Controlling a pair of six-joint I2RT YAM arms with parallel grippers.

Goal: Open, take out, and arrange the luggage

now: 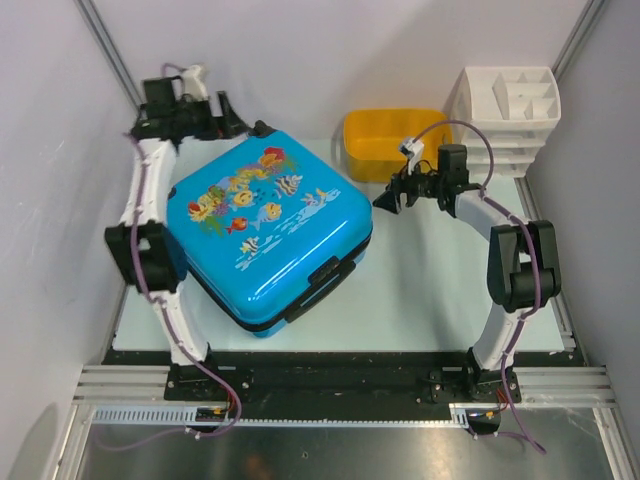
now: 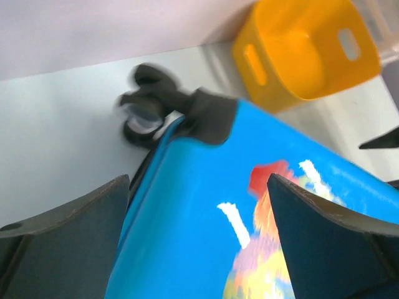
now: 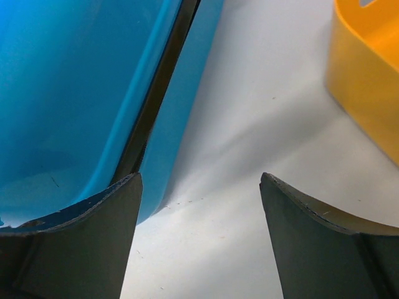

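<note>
The luggage (image 1: 270, 230) is a bright-blue hard-shell suitcase with a fish print. It lies flat and closed on the white table, its black handle toward the front. My left gripper (image 1: 238, 122) hangs open at the case's back corner. In the left wrist view its fingers straddle the blue shell (image 2: 199, 212) just behind a black wheel (image 2: 146, 112). My right gripper (image 1: 384, 200) is open beside the case's right corner, low over the table. The right wrist view shows the gripper (image 3: 199, 180) holding nothing, with the shell (image 3: 68, 81) and its black zipper band (image 3: 156, 93) at its left finger.
A yellow plastic tub (image 1: 395, 140) stands at the back, just right of the suitcase and close behind my right gripper. A white tiered organiser (image 1: 505, 110) sits in the back right corner. Grey walls close in both sides and the back.
</note>
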